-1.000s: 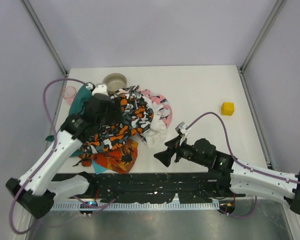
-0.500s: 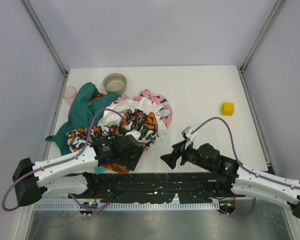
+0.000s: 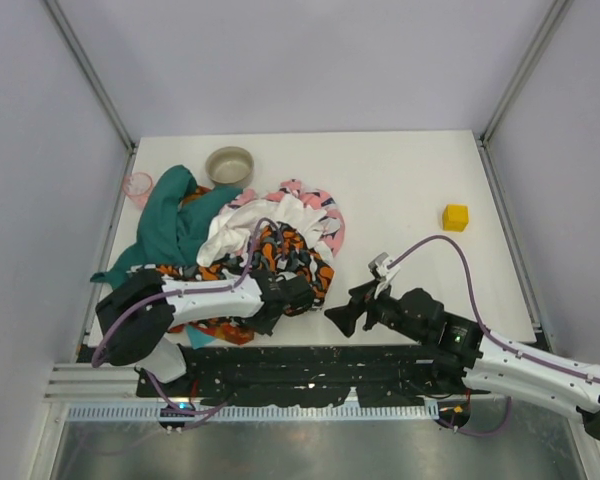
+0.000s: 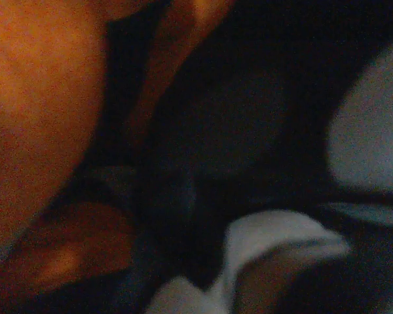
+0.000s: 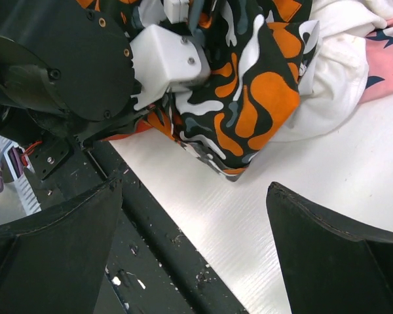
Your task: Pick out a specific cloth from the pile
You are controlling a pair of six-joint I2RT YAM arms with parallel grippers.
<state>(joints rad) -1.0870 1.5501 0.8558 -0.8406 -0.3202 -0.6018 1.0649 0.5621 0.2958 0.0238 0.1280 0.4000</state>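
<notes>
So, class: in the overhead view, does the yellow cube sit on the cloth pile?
No, the yellow cube sits alone on the table, well right of the pile.

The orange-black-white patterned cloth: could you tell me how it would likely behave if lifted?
Probably floppy: the patterned cloth lies in soft folds. Likely light, being thin at its edge. It may drag the white cloth bunched against it.

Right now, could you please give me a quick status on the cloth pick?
Left gripper buried in orange-black patterned cloth at near edge of pile, jaws unreadable. Right gripper open, empty, alongside. Turquoise cloth clearly in view.
</notes>
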